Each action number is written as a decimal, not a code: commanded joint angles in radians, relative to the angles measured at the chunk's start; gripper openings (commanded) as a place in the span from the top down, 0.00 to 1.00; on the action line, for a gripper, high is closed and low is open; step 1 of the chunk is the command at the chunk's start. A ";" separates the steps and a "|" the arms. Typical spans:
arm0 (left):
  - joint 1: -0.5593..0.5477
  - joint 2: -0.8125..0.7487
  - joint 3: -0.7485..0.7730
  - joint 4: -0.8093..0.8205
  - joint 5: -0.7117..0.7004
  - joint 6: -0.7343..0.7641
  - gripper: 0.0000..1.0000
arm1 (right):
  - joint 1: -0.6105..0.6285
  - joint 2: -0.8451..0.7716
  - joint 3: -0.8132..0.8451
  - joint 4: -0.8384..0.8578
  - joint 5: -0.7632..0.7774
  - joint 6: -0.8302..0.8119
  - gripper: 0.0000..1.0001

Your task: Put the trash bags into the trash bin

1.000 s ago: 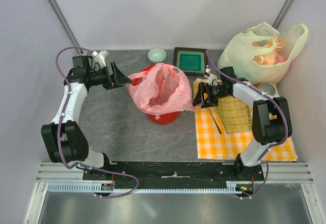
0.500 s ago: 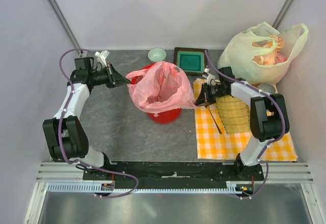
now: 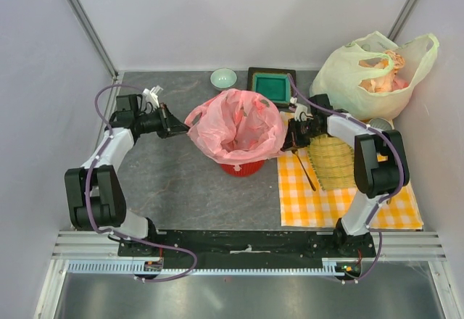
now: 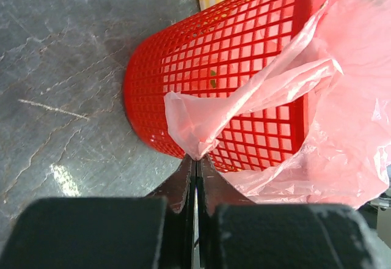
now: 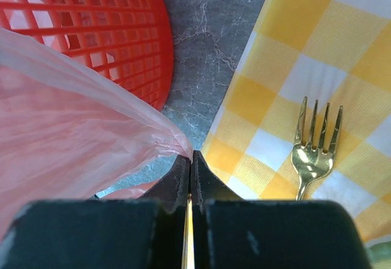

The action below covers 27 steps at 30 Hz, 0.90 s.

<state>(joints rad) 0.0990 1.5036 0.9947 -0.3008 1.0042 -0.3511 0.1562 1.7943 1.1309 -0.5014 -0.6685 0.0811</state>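
The pink trash bag [image 3: 235,119] sits with its mouth spread over the round red mesh trash bin [image 3: 241,167] in the middle of the table. My left gripper [image 3: 183,130] is at the bag's left edge, shut on a pinched fold of pink plastic [image 4: 189,128] beside the bin's wall [image 4: 201,79]. At the bag's right edge, my right gripper [image 3: 287,136] is shut on a stretched corner of the pink plastic [image 5: 91,122]. The bin's mesh [image 5: 104,30] lies just left of it. Both pairs of jaws [image 4: 197,159] [image 5: 191,154] are pressed together on thin film.
A large pale yellow-green bag [image 3: 370,72] stands at the back right. A green bowl [image 3: 223,78] and a dark square tray [image 3: 271,85] lie behind the bin. The yellow checked cloth [image 3: 326,199] at right carries a bamboo mat [image 3: 333,161] and a gold fork [image 5: 314,153].
Both grippers went from open to shut on the bag's two edges. The bag's mouth now lies wider and flatter over the bin, and both arms have shifted slightly.
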 commanded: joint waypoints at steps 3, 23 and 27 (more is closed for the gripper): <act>-0.027 0.006 -0.011 -0.029 -0.163 0.010 0.98 | 0.013 0.045 0.070 0.011 0.049 -0.035 1.00; 0.004 0.093 -0.071 -0.216 -0.620 0.297 0.98 | 0.221 0.212 0.149 0.162 0.211 0.036 1.00; 0.021 0.125 -0.025 -0.259 -0.707 0.348 0.98 | 0.148 0.197 0.119 0.117 0.242 -0.038 1.00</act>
<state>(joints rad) 0.1009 1.5929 0.9089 -0.5106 0.4652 -0.1104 0.3832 1.9961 1.2594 -0.3523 -0.5323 0.1192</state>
